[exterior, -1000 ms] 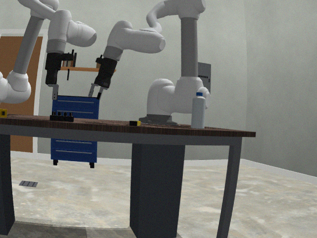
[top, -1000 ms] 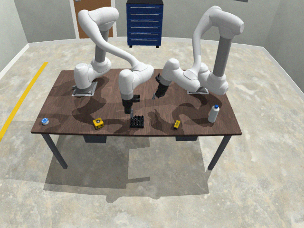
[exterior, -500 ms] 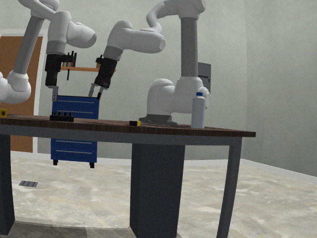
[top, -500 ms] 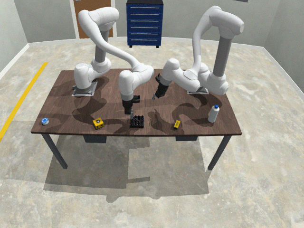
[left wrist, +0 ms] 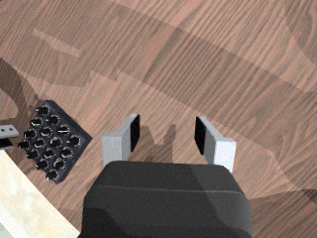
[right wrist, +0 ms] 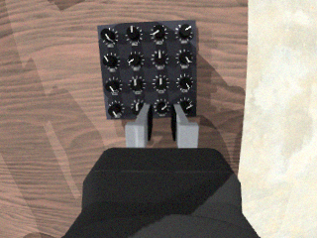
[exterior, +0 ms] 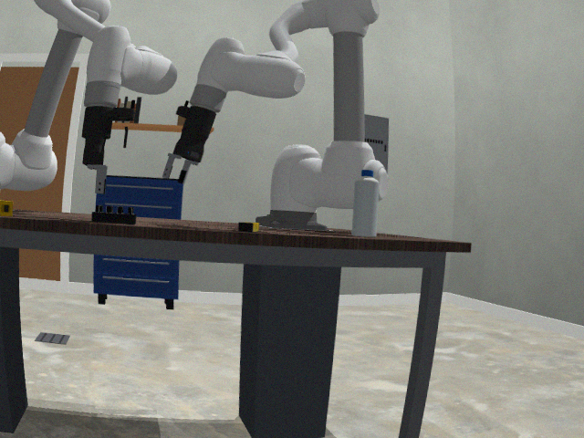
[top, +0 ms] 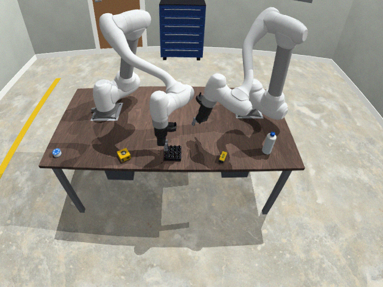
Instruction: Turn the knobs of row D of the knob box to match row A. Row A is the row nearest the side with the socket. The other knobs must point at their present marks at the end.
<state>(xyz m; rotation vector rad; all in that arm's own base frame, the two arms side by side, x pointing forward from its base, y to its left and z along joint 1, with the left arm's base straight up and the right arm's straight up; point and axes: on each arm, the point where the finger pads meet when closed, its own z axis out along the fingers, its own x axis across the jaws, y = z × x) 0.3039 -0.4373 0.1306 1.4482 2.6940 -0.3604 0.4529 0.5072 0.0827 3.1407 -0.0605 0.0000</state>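
Right gripper [top: 166,149] [exterior: 100,190] [left wrist: 9,138] [right wrist: 162,110] above the knob box [top: 172,153] [exterior: 114,217] [left wrist: 57,147] [right wrist: 148,71], its fingers partly apart.

In the right wrist view, the box lies at 12 o'clock from those fingers, which hold nothing; their tips overlap its nearest row around the third knob from the left. The left gripper [top: 194,122] [exterior: 173,178] [left wrist: 167,127] hangs tilted over the table [top: 93,160] [exterior: 414,241] [left wrist: 163,64] [right wrist: 50,74], fingers wide apart and empty; its wrist view shows the box toward 9 o'clock.
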